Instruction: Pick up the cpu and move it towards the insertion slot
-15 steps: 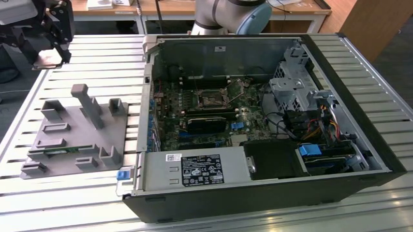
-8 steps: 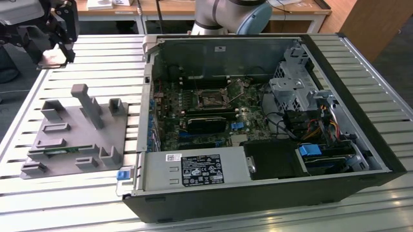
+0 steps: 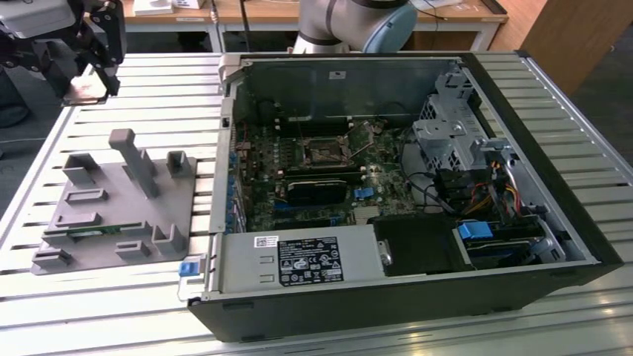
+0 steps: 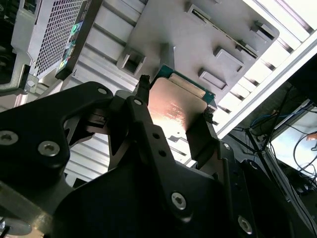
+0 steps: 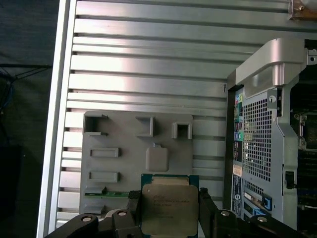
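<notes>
My gripper [image 3: 96, 83] hangs high above the slatted table's far corner at the exterior view's left, shut on the cpu [image 3: 83, 93]. In both wrist views the cpu [image 5: 168, 208] [image 4: 176, 106], a flat silvery square with a green rim, is pinched by its edges between the two black fingers [image 5: 132, 204] of the gripper [image 5: 169, 206] [image 4: 177, 99]. It is held in the air over the grey fixture plate [image 5: 138, 158]. The insertion slot [image 3: 325, 152], a black socket in a metal frame, sits on the motherboard inside the open computer case [image 3: 554, 245], well toward the exterior view's right of the gripper.
The grey fixture plate [image 3: 109, 208] with raised holders lies on the slatted table [image 3: 118, 297], and a green memory stick [image 3: 94, 231] rests in it. The case's black walls, drive cage [image 3: 450, 137] and cables surround the motherboard. The arm's base [image 3: 346, 26] stands behind the case.
</notes>
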